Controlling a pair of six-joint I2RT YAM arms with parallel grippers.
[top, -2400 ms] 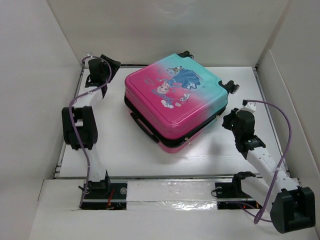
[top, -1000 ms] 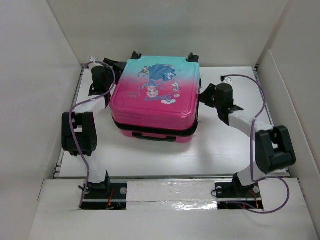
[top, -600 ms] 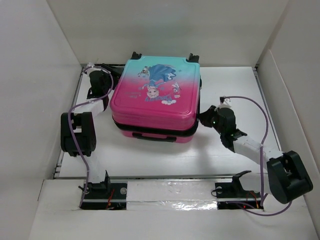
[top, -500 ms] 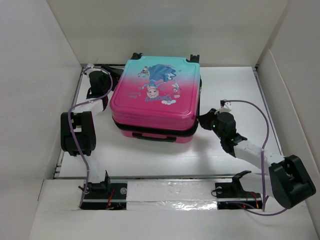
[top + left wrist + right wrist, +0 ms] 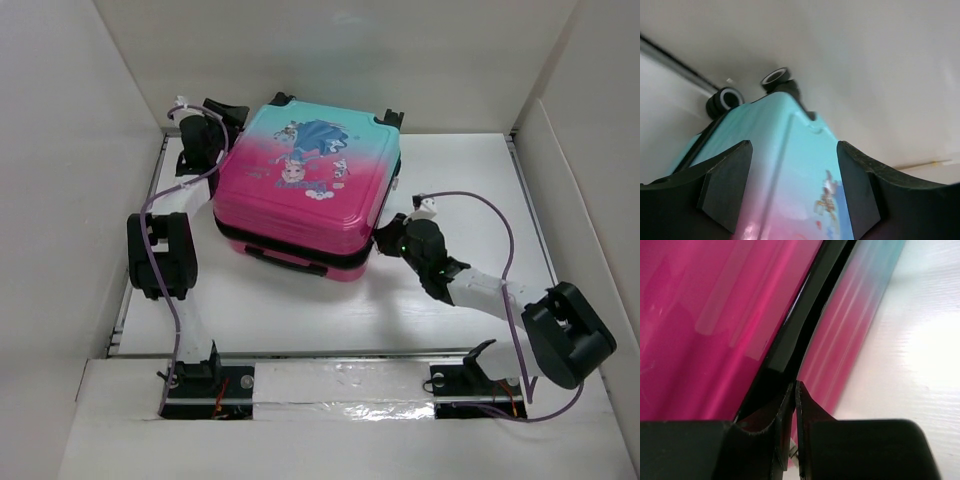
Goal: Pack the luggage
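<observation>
The closed suitcase [image 5: 305,195] lies toward the counter's [image 5: 470,190] far-left corner, left hand [image 5: 794,150] spread apart over its teal end [image 5: 800,125], right hand [image 5: 796,390] pinched together at the black seam [image 5: 805,325], so a pull may slip off or drag the case

Top cam high at rear, downward; L/R wrist cams v. close on luggage [image 5: 305,190] shell, shared w/ top.

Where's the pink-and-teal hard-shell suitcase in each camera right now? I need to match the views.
Top external: the pink-and-teal hard-shell suitcase lies flat, centre-left, toward the far wall.
Left wrist: its teal end fills the lower centre, with two wheels above it.
Right wrist: its pink side fills the left, very close.
Shared landmark: the shell's pink-to-teal fade, visible in all three.
</observation>
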